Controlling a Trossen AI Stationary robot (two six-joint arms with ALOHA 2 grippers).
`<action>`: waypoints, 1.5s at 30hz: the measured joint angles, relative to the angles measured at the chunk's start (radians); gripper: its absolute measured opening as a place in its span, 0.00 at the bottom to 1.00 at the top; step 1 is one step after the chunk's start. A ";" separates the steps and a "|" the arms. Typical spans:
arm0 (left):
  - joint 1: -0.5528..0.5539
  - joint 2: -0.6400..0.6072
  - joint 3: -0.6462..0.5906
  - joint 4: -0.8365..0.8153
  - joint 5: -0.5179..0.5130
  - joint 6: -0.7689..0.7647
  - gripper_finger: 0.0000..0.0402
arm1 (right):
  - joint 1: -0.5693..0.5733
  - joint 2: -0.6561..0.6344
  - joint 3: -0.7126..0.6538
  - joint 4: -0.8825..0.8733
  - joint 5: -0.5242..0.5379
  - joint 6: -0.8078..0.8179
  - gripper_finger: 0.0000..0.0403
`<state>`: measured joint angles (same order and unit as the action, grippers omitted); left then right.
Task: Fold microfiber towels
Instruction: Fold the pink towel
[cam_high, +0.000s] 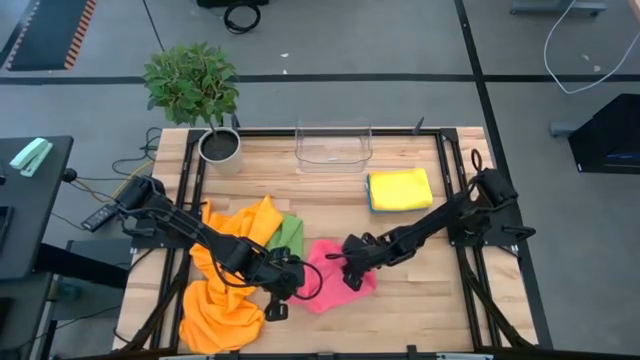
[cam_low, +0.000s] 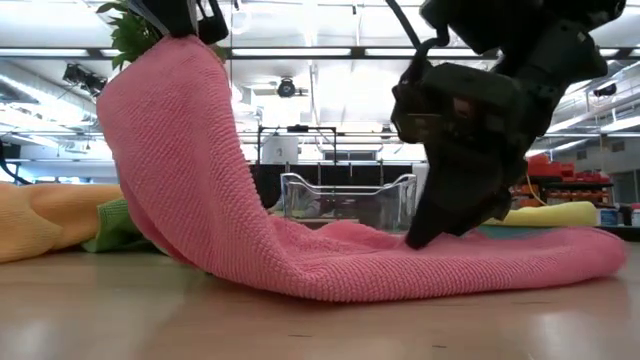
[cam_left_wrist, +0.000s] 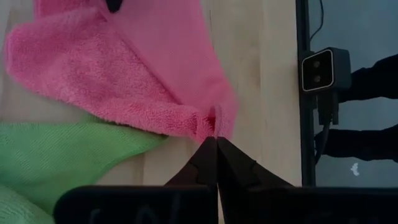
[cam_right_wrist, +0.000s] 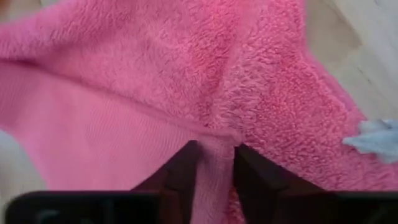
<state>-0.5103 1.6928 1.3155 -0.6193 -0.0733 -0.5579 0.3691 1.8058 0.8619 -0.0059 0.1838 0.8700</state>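
The pink towel (cam_high: 340, 288) lies near the table's front middle, with one corner raised high and the rest (cam_low: 480, 265) flat on the wood. My left gripper (cam_left_wrist: 216, 142) is shut on that raised corner, at the top left of the low view (cam_low: 190, 25). My right gripper (cam_right_wrist: 216, 163) is down on the lying part (cam_low: 425, 238), its fingers closing on a ridge of the cloth. An orange towel (cam_high: 225, 295) and a green towel (cam_high: 287, 233) lie crumpled to the left. A folded yellow towel (cam_high: 402, 187) rests on a blue one at the far right. My left gripper pinches the pink towel's corner (cam_left_wrist: 214, 123) between its two fingertips, slanting down from the table's left. The corner is lifted clear, and the cloth hangs from it in a slope down to the table. My right gripper is closing on a raised fold of the pink towel (cam_right_wrist: 217, 144) between its two fingers, still apart, slanting down from the table's right. That part of the towel lies on the table.
A clear plastic bin (cam_high: 333, 146) stands at the far middle, and a potted plant (cam_high: 205, 95) at the far left corner. Bare wood (cam_high: 430, 290) shows to the right of the pink towel.
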 joint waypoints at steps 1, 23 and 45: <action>0.002 0.000 0.000 -0.001 0.000 -0.002 0.02 | 0.000 -0.010 0.000 -0.014 -0.003 -0.007 0.20; 0.043 0.000 0.000 0.119 -0.001 -0.011 0.01 | 0.134 -0.446 -0.001 -0.646 -0.156 0.103 0.01; 0.049 0.173 0.000 0.262 -0.012 -0.041 0.01 | 0.209 -0.319 -0.002 -0.588 -0.014 0.265 0.41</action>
<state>-0.4610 1.8654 1.3151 -0.3571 -0.0851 -0.5988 0.5785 1.4864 0.8604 -0.5941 0.1699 1.1348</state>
